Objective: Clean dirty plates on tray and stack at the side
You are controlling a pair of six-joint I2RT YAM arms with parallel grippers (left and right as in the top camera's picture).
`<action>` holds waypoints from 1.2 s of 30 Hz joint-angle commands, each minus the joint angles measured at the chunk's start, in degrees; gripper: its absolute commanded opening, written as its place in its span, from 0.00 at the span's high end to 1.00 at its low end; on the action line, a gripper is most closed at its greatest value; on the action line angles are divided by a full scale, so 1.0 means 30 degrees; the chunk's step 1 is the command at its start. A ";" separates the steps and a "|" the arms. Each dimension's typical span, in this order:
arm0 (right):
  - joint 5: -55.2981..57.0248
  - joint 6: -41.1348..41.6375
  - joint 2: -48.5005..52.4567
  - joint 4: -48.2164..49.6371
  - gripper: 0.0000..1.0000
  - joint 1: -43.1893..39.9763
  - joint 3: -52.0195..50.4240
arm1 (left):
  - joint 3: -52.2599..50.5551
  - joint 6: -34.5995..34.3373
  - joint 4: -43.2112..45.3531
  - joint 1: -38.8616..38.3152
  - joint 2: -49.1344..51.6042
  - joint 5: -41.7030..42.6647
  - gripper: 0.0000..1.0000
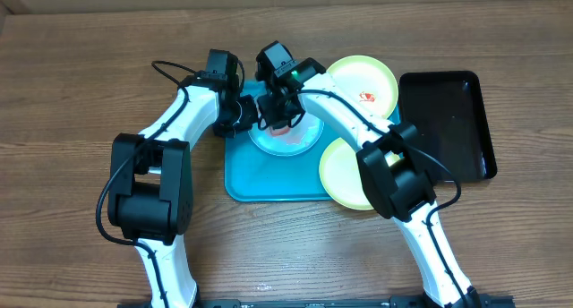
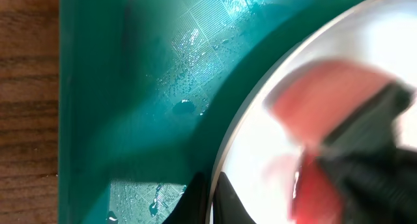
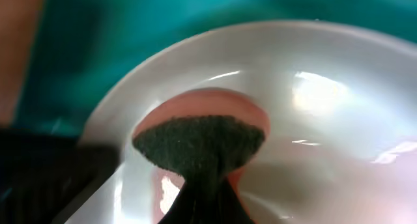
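Light-blue plate [image 1: 307,138] sits on the far half of the turquoise tray [image 1: 255,178], mid-worktop [image 1: 72,75]. Both arms meet over it.

Right claw [image 1: 279,118]: clamped on a sponge [image 3: 199,136], pink body and dark scouring face, pressed against the plate's white centre. The plate lies directly beneath this claw.

Left claw [image 1: 249,115]: closed at the plate's left rim. It looks to be pinching the rim to steady the plate, though the close view is partly blurred.

The plate is round, so it has no long axis to line up.

Far yellow-green plate [image 1: 358,75] lies right of both claws and nearer the right arm. It shows a red smear [image 1: 367,98], so I judge it unwiped. Near yellow-green plate [image 1: 338,169] overlaps the tray's right edge. Black tray [image 1: 448,120] is at the far right.

No brands, labels or readable writing anywhere.
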 commanded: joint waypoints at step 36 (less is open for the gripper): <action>-0.2339 0.0335 -0.7023 -0.5020 0.96 -0.9326 0.1661 | 0.6207 0.2820 -0.7140 -0.0743 -0.0401 -0.7737 0.96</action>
